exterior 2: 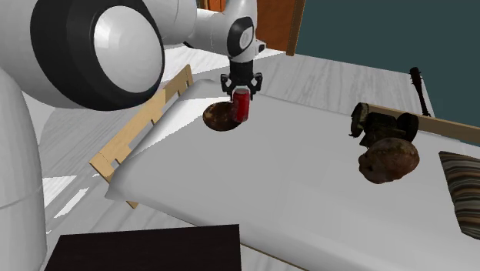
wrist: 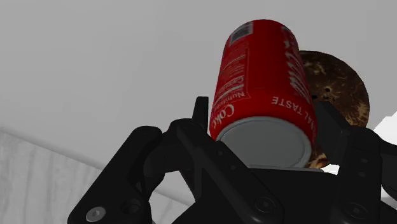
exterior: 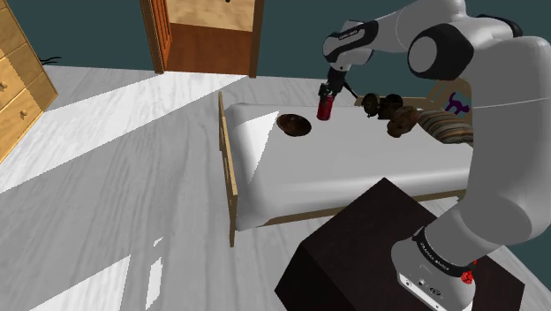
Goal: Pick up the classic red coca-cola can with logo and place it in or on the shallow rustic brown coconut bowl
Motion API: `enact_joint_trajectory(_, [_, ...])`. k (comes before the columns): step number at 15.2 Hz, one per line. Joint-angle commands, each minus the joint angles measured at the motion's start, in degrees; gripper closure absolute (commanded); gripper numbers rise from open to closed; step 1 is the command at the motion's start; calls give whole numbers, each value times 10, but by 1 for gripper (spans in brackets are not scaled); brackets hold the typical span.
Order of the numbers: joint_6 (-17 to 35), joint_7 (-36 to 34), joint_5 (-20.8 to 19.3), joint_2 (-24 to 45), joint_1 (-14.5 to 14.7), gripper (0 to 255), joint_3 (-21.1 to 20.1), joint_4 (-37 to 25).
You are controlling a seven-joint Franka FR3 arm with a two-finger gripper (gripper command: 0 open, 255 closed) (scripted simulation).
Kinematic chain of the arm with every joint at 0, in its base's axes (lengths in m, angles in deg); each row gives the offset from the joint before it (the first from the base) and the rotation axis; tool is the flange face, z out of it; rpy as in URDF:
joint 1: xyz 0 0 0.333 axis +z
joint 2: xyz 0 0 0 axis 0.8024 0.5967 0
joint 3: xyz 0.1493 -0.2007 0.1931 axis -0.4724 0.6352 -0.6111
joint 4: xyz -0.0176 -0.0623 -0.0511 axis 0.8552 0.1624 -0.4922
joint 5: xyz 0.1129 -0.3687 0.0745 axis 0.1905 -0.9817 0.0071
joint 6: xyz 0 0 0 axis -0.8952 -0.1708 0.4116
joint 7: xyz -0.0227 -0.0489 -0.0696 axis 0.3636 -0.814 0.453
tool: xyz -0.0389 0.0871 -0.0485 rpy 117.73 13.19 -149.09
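Observation:
A red cola can hangs upright above the white bed, clasped at its top by my black gripper. In the second exterior view the can is held by the gripper just above and beside the brown coconut bowl. The bowl rests on the bed, a little toward the shoulder view's left of the can. Through the wrist camera the can fills the space between my fingers, with the bowl partly hidden behind it.
A brown rounded lump and a dark object lie on the bed farther along, near a striped pillow. A wooden bed frame edges the mattress. The dark stand is at the near side.

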Motion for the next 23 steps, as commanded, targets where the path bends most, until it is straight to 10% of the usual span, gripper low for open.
enact_joint_trajectory(1, [-23,-23,-1,24,9,255,-5,-49])
enact_joint_trajectory(8, [-115,-95,-2,127,31,255,-20,-247])
enact_joint_trajectory(23, [-41,-91,7,181,30,255,-28,-227])
